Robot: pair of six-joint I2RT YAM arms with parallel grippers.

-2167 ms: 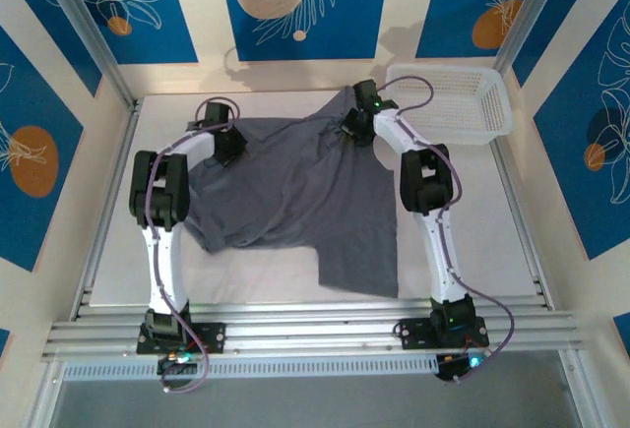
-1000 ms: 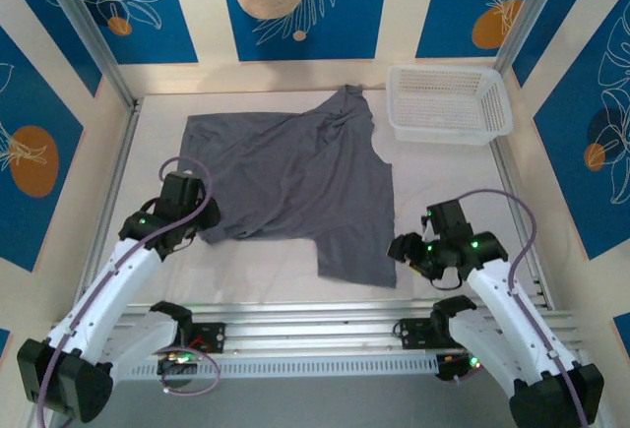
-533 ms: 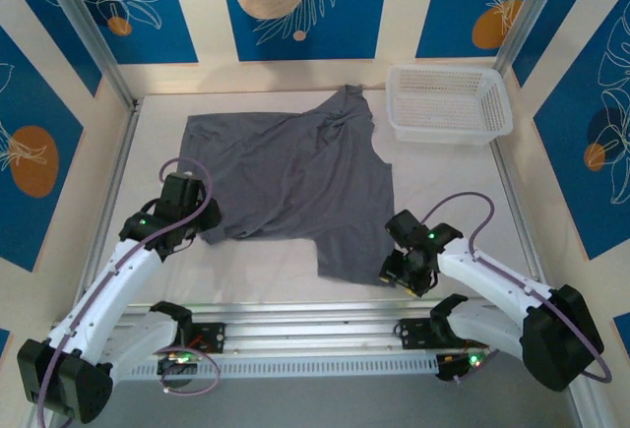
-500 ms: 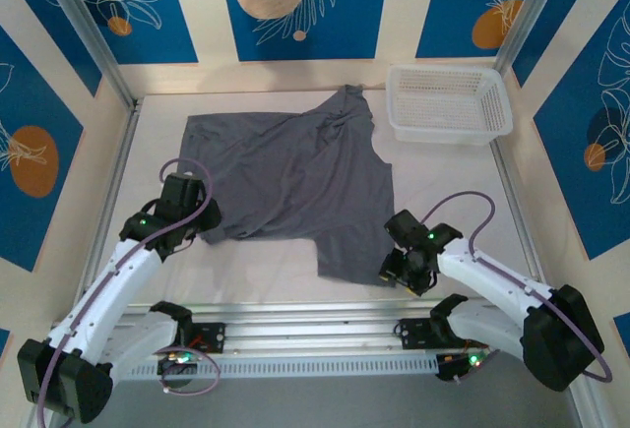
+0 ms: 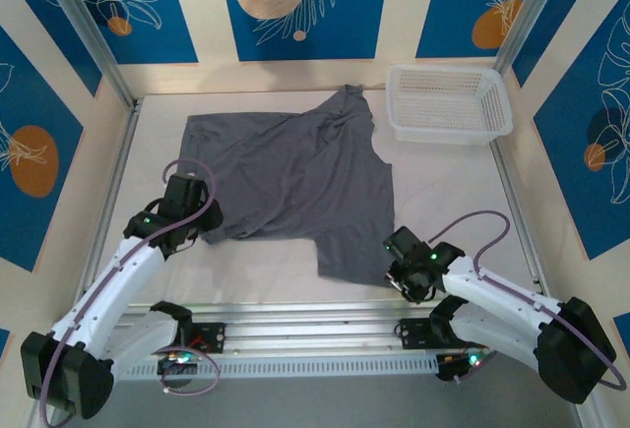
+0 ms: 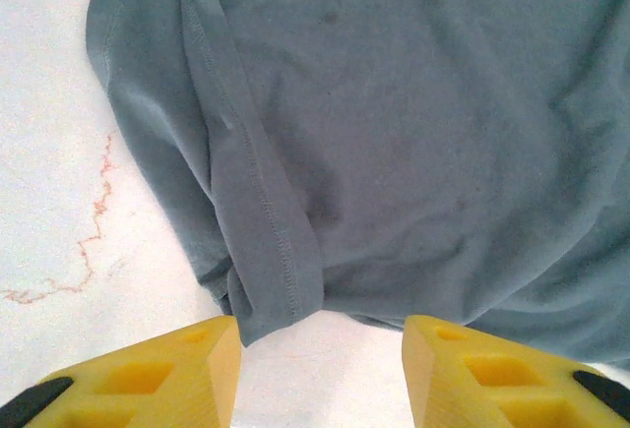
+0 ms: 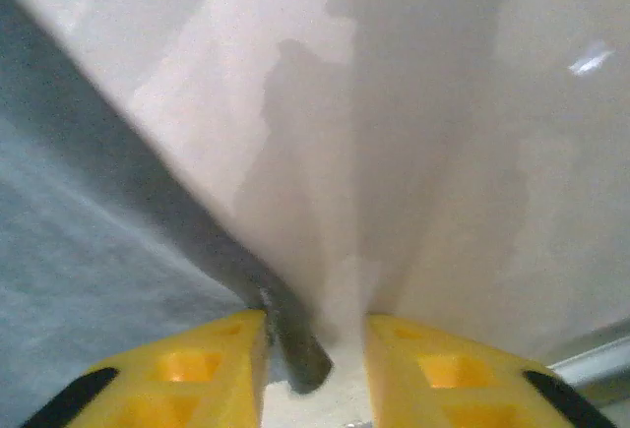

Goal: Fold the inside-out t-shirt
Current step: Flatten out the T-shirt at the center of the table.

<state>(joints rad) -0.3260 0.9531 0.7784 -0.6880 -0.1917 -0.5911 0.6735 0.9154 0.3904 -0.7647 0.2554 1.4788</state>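
Observation:
The inside-out t-shirt (image 5: 295, 182) lies spread on the white table, slate grey, with its seams showing. My left gripper (image 5: 203, 232) sits at the shirt's near left corner. In the left wrist view its yellow fingers (image 6: 197, 369) stand apart, open (image 6: 320, 374) over bare table, and the folded hem corner (image 6: 266, 280) lies just beyond them. My right gripper (image 5: 392, 276) is low at the shirt's near right corner. In the right wrist view the cloth's corner (image 7: 298, 351) lies between the jaws (image 7: 315, 369), against the left finger (image 7: 197, 369), with a gap on the right side.
A white plastic basket (image 5: 450, 103) stands at the back right, beside the shirt's upper sleeve. The aluminium rail (image 5: 315, 330) runs along the table's near edge, on the near side of both grippers. Bare white table (image 5: 463, 202) stretches right of the shirt.
My right gripper swung right and toward the near edge, onto the shirt's near right corner, and its jaws narrowed around the cloth. The left gripper has risen and opened. The shirt lies as before.

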